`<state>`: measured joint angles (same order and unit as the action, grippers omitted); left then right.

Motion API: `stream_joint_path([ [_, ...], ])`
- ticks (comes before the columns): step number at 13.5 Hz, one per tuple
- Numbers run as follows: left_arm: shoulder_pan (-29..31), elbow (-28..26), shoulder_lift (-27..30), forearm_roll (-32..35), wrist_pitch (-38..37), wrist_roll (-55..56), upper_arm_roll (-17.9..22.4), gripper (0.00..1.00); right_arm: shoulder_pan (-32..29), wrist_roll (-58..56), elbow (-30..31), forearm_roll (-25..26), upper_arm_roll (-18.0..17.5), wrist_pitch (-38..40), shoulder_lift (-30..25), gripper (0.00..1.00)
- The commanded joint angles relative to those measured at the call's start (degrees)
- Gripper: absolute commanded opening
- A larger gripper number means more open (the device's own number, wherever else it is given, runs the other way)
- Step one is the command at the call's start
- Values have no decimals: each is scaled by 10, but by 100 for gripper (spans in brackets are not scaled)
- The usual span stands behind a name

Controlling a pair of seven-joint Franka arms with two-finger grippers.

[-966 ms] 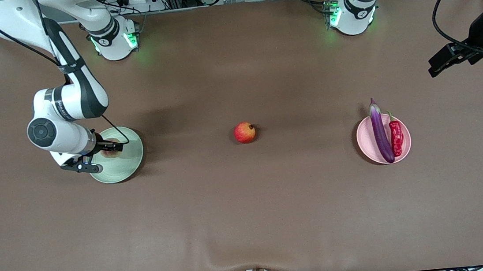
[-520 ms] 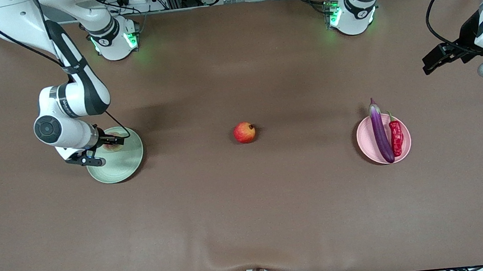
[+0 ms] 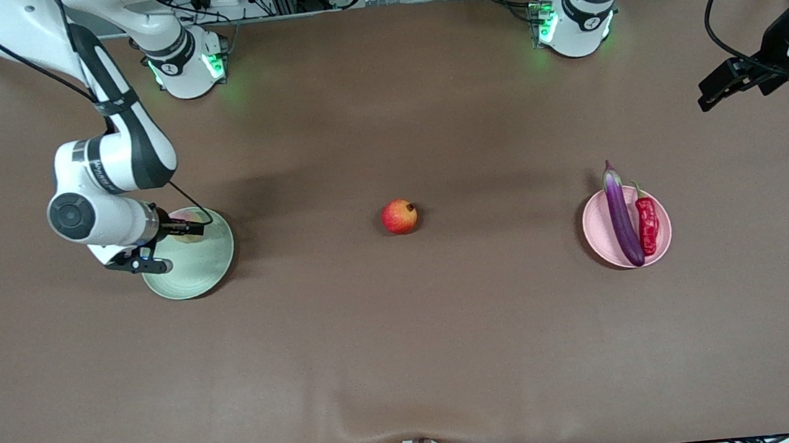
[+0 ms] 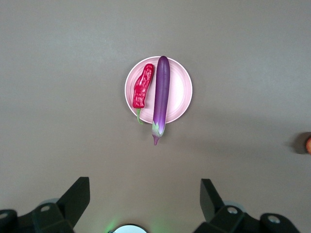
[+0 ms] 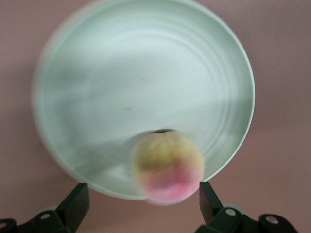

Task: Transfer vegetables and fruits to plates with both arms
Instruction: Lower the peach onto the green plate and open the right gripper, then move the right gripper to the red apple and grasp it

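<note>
The peach [image 5: 167,167] shows blurred between the spread fingers of my right gripper [image 5: 144,200], which is open over the rim of the pale green plate [image 5: 121,73]; neither finger presses on it. From the front, that gripper [image 3: 164,247] hangs over the green plate [image 3: 204,269] and hides most of the peach [image 3: 186,235]. The round red-yellow fruit [image 3: 400,216] lies alone mid-table. The purple eggplant [image 3: 622,218] and red chili [image 3: 647,224] lie side by side on the pink plate [image 3: 597,231]. My left gripper [image 3: 711,93] waits open, high at its end of the table.
The left wrist view looks straight down on the pink plate [image 4: 182,92] with the eggplant [image 4: 160,94] and chili [image 4: 142,87], and on bare brown cloth around it. The arm bases [image 3: 187,60] stand along the table's edge away from the front camera.
My right gripper has opened and let go of the peach over the green plate, after lifting slightly. My left arm has drifted a little at its end of the table.
</note>
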<state>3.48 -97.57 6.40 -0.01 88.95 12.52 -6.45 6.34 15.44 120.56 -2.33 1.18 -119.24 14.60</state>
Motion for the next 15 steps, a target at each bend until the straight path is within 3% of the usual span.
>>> stream_joint_path([
  [1,-3,2,12,-9,3,-11,5,100,16,15,-94,-76,-2,78,-4,100],
  [3,-3,3,12,-9,3,-10,4,100,55,73,-141,-147,-1,76,20,100],
  [8,-2,3,12,-4,0,-11,3,100,165,320,-297,-189,-2,64,132,100],
  [11,-2,2,11,-4,0,-11,3,100,206,450,-312,-267,-1,-16,166,100],
  [15,-1,1,3,-4,0,-10,3,100,283,656,-313,-276,-1,-115,205,100],
])
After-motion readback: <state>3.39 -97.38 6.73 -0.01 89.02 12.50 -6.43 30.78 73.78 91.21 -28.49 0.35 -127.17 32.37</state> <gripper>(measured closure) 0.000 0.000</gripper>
